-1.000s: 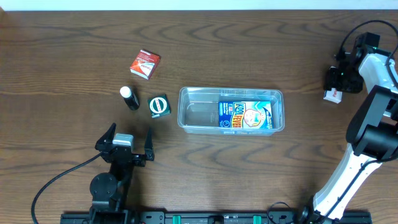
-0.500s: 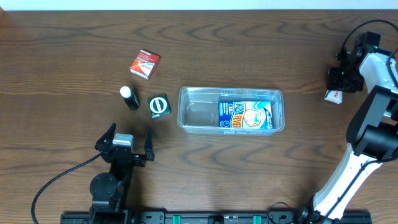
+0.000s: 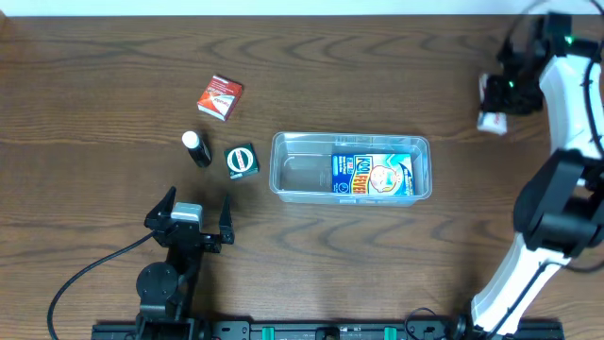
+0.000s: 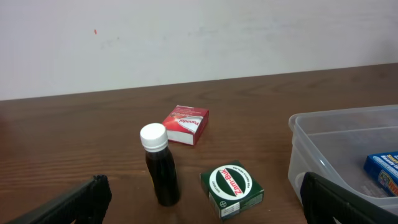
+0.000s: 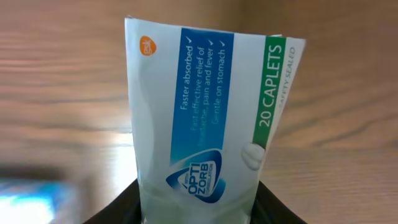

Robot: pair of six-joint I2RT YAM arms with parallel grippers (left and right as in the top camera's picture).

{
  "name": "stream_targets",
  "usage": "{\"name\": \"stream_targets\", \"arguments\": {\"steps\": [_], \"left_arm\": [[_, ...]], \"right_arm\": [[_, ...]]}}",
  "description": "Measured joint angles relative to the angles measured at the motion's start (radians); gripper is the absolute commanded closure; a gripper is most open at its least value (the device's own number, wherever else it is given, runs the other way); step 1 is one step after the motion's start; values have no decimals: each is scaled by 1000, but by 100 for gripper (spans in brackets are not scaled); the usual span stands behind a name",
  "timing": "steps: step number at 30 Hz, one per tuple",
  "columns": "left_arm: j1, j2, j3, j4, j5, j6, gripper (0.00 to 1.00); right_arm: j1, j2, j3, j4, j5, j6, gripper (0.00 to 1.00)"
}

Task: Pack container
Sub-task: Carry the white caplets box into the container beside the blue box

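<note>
Container [image 3: 300, 172]: a clear, shallow tub sitting about mid-desk, a little right of centre. It is upright with its open side up.
Container's long axis: runs left to right, parallel to the desk's front edge, with the short ends facing the left and right edges.
Inside the container: a blue box [image 3: 372, 176] lies flat in the right half. The left half shows bare plastic.
My left gripper [image 3: 197, 202]: close to the front edge and left of the container, with fingers spread wide and nothing between them. In my left wrist view the container's wall [image 4: 336, 143] rises at the right and the blue box [image 4: 380, 169] shows through it.
My right gripper [image 3: 500, 94]: up near the back right corner of the desk, well apart from the container and clamped on a white caplet box [image 3: 492, 120].
Caplet box up close [image 5: 208, 112]: it fills my right wrist view, with blue and green bands and the words "20 CAPLETS". My dark fingers press on both sides of its lower end.
Black bottle [image 3: 196, 148] [image 4: 160, 165]: white-capped and standing upright, left of the container.
Green box [image 3: 242, 160]: just beside the bottle, between it and the container's left end [image 4: 233, 190].
Red box [image 3: 220, 96]: further toward the back edge, behind the bottle [image 4: 186, 124].
</note>
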Motion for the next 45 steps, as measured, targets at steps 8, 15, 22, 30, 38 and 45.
{"name": "stream_targets", "arguments": {"steps": [8, 15, 22, 30, 38, 45], "left_arm": [[0, 0, 0, 0, 0, 0, 2], [0, 0, 0, 0, 0, 0, 2], [0, 0, 0, 0, 0, 0, 2], [0, 0, 0, 0, 0, 0, 2], [0, 0, 0, 0, 0, 0, 2], [0, 0, 0, 0, 0, 0, 2]], "right_arm": [[258, -208, 24, -95, -18, -53, 62], [454, -224, 23, -209, -22, -196, 54], [571, -224, 18, -303, -23, -347, 53], [596, -224, -14, -352, -22, -524, 55], [596, -223, -191, -294, -13, -678, 56], [589, -223, -348, -181, 37, -742, 52]]}}
